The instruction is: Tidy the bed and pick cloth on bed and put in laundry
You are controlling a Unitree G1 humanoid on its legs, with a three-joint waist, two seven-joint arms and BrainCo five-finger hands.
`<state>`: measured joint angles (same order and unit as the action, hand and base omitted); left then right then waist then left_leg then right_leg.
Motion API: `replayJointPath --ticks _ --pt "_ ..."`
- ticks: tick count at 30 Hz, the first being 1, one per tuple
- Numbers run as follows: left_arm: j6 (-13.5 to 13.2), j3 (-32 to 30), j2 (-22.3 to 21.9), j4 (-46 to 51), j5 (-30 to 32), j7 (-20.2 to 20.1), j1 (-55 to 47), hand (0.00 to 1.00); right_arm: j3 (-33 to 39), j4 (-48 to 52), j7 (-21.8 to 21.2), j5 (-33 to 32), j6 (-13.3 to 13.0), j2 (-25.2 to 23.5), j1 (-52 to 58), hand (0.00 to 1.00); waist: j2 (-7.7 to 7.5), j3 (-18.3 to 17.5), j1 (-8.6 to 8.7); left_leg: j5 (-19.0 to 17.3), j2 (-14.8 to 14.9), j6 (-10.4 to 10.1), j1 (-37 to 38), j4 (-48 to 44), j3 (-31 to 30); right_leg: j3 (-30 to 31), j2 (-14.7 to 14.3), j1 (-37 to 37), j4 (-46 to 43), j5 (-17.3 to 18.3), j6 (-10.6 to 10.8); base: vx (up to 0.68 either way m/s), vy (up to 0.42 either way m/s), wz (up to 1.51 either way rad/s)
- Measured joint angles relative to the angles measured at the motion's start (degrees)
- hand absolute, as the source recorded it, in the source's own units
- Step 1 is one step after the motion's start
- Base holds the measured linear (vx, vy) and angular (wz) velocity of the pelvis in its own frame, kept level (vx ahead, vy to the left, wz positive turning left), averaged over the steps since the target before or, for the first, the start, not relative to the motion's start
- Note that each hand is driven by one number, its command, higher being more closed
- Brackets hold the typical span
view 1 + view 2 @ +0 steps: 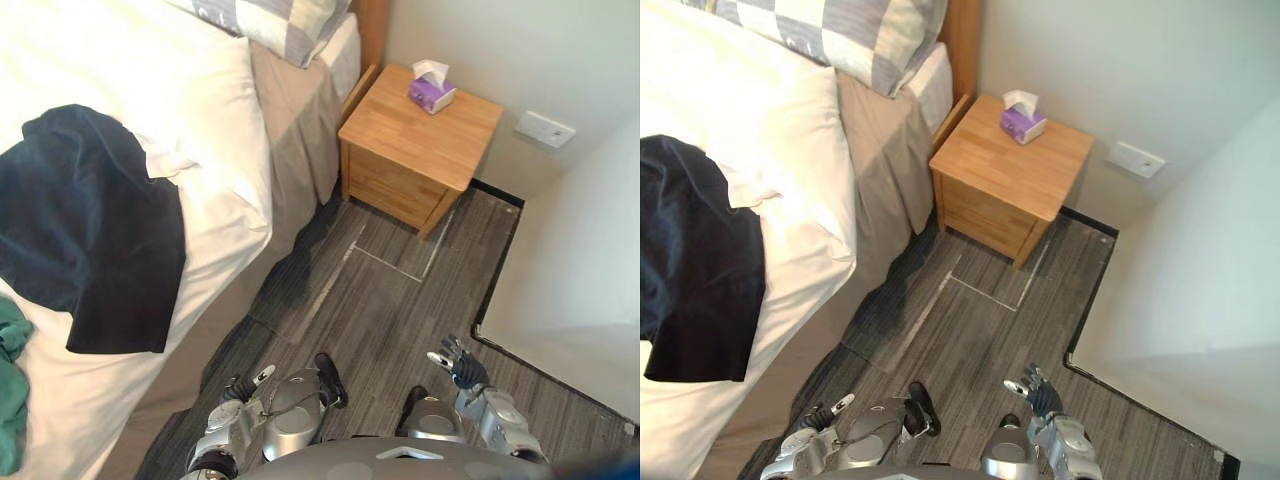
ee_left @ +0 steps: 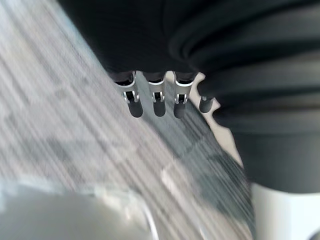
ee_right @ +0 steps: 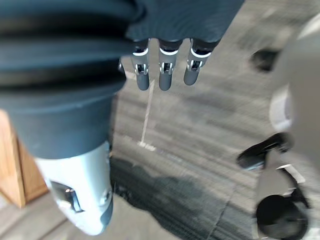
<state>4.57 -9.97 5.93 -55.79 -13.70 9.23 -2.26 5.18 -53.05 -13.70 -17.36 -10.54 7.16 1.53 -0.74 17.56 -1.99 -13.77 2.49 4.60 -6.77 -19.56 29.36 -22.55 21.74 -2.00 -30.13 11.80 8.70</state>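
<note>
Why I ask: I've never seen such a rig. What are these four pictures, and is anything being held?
This is a two-legged humanoid robot standing beside a bed. The two wide pictures come from cameras in its head, looking down. The two close ones come from its wrists, looking along each hand towards the floor. The left hand and right hand hang low, fingers relaxed, holding nothing. On the bed lie a dark blue cloth and, at the picture's edge, a green cloth. A tissue box stands on the wooden nightstand.
</note>
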Motion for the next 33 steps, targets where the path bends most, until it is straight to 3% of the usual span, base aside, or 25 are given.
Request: replayJointPath --ticks 1,4,6,9,10,11,12,13,14,15,16,18,20,22,25,27,28,31,33 --pt "-0.16 0.16 0.15 -0.04 1.13 -0.01 -0.24 0.0 -0.17 -0.01 -0.06 -0.49 0.02 -0.09 0.15 0.0 -0.09 0.32 0.53 -0.35 -2.06 1.32 3.06 1.83 -2.54 3.45 2.04 -3.11 -11.45 -1.15 -2.28 0.38 0.127 1.12" --pt "-1.13 2.66 1.37 0.05 0.93 -0.02 -1.74 0.0 -1.43 0.57 -0.15 -0.55 -0.69 -0.28 0.44 0.0 0.05 0.63 1.82 -0.57 -2.46 1.74 10.92 6.02 -9.88 7.54 -2.76 -5.93 -22.77 3.08 -2.95 0.47 -0.005 1.32" --pt "-1.41 4.1 1.58 0.68 0.91 -0.06 -1.52 0.0 -1.43 0.86 0.0 -0.56 -2.11 -0.12 -0.17 0.0 -0.19 0.67 1.72 -0.32 -2.04 1.3 13.0 7.67 -13.35 7.37 -5.09 -9.29 -18.81 4.31 -3.05 0.37 -0.14 1.18" --pt "-1.15 5.75 1.27 2.84 0.64 -0.12 -0.77 0.0 -1.47 2.15 0.43 -1.13 -3.16 0.44 -1.89 0.0 0.53 1.35 1.83 -0.56 1.88 -2.2 14.31 7.69 -17.71 8.72 -11.1 -12.24 1.03 1.93 -2.44 0.31 -0.261 1.03" --pt "-0.97 6.58 1.54 3.53 0.12 -0.11 -0.87 0.0 -1.59 2.73 0.46 -1.85 -3.29 0.23 -1.87 0.0 0.2 1.16 1.58 -0.82 3.35 -4.64 14.53 7.62 -17.86 11.4 -13.8 -11.76 12.56 -4.12 -2.72 0.25 -0.263 0.72" --pt "-0.85 6.64 2.08 3.78 -0.52 -0.11 -1.06 0.0 -1.72 2.73 0.49 -2.15 -3.32 0.06 -1.81 0.0 -0.55 0.95 1.43 -1.13 3.58 -5.73 14.81 7.51 -17.88 13.1 -14.3 -11.23 18.45 -8.61 -2.54 0.34 -0.372 0.9" --pt "-0.24 6.63 3.29 4.49 -1.27 -0.15 -1.72 0.0 -2.32 2.7 0.5 -2.67 -3.36 -0.08 -1.44 0.0 -3.26 0.34 1.29 -2.81 3.16 -8.45 15.92 7.38 -17.96 16.52 -13.82 -10.29 25.96 -18.62 -2.66 0.35 -0.455 0.81" --pt "0.0 6.11 3.38 4.44 -1.44 0.1 -1.16 0.0 -2.75 1.82 0.56 -2.83 -3.32 0.25 -2.22 0.0 -3.3 1.62 1.04 -5.29 4.16 -9.94 17.5 6.99 -18.57 17.04 -14.63 -9.03 24.96 -21.76 -5.46 0.35 -0.5 0.56" --pt "0.56 6.36 3.18 5.0 -1.46 -0.21 -1.29 0.0 -2.89 1.42 0.63 -2.86 -3.22 0.82 -3.8 0.0 -2.13 2.03 0.6 -4.9 5.99 -10.52 17.3 6.62 -18.5 17.4 -16.05 -9.37 23.77 -21.96 -5.06 0.24 -0.386 0.52" --pt "0.99 6.48 2.96 5.06 -1.29 -0.3 -1.46 0.0 -2.99 2.7 0.46 -3.63 -3.79 1.62 -4.27 0.0 -1.2 1.57 1.58 -4.64 7.91 -10.87 16.53 6.8 -19.2 18.89 -17.68 -9.28 22.56 -18.48 -4.82 0.21 -0.333 0.42" --pt "1.15 6.58 2.68 5.02 -0.84 -0.52 -1.2 0.0 -3.1 3.5 0.35 -4.3 -4.27 2.19 -4.73 0.0 -0.39 1.74 1.53 -4.65 9.7 -11.49 16.77 7.77 -20.28 18.63 -19.23 -10.1 19.88 -16.07 -6.14 0.16 -0.266 0.59" --pt "1.38 7.68 2.41 4.78 0.21 -0.69 -0.73 0.0 -3.41 4.37 0.34 -5.04 -4.61 2.76 -4.07 0.0 -0.07 1.65 2.01 -3.41 11.17 -12.78 16.62 9.52 -24.58 21.15 -20.59 -11.45 13.18 -11.27 -6.03 0.11 -0.247 0.86" --pt "1.23 8.32 2.34 4.7 1.55 -0.72 -0.57 0.0 -3.71 4.86 0.31 -5.02 -4.72 2.96 -3.26 0.0 -0.08 1.51 2.22 -3.08 11.31 -13.21 16.12 9.55 -26.56 23.36 -20.7 -11.8 10.71 -8.92 -5.83 0.04 -0.144 0.82" --pt "0.79 8.29 1.84 2.67 1.89 -0.5 0.14 0.0 -4.77 4.77 0.39 -4.98 -4.2 2.94 -2.16 0.0 0.77 0.48 2.29 -2.15 11.27 -13.44 15.36 10.12 -29.0 21.68 -19.45 -11.9 8.41 -6.0 -6.28 -0.01 -0.112 0.73" --pt "-0.74 8.31 0.88 0.69 -0.72 -0.33 -0.22 0.0 -7.11 4.65 0.6 -4.49 -2.94 2.85 0.45 0.0 2.69 -3.33 2.51 -0.25 10.33 -12.68 13.39 11.41 -29.9 19.82 -17.4 -13.11 7.21 -3.52 -5.61 -0.01 -0.062 0.59" --pt "-1.56 8.36 0.82 0.48 -1.49 -0.35 -0.44 0.0 -7.54 4.07 1.55 -3.8 -2.18 2.58 0.72 0.0 3.1 -4.17 2.67 1.82 9.33 -12.03 12.16 11.1 -29.18 19.05 -15.95 -13.08 7.28 -2.94 -5.26 -0.01 -0.029 0.62" --pt "-1.61 9.0 1.04 0.49 -1.47 -0.46 -0.39 0.0 -7.13 2.94 3.18 -3.94 -1.82 1.96 1.06 0.0 2.96 -4.47 3.01 4.87 8.3 -11.01 11.2 11.04 -25.75 18.42 -14.58 -11.99 8.55 -2.95 -5.1 -0.01 -0.019 0.73" --pt "-1.48 10.05 1.09 0.45 -1.17 -1.36 -0.54 0.0 -3.45 1.7 6.83 -4.84 -1.12 0.65 2.47 0.0 3.24 -4.67 4.87 8.79 8.18 -10.29 10.73 12.35 -19.66 15.25 -13.35 -7.35 12.28 -3.03 -5.04 -0.02 -0.044 1.15" --pt "-1.35 10.93 1.05 0.26 -0.08 -2.8 -1.49 0.0 0.38 1.69 10.52 -6.77 -1.52 0.43 2.98 0.0 3.19 -5.0 4.98 10.86 8.57 -10.26 12.01 15.76 -16.35 12.16 -13.19 -4.84 14.17 -3.0 -5.09 -0.02 -0.024 0.95"
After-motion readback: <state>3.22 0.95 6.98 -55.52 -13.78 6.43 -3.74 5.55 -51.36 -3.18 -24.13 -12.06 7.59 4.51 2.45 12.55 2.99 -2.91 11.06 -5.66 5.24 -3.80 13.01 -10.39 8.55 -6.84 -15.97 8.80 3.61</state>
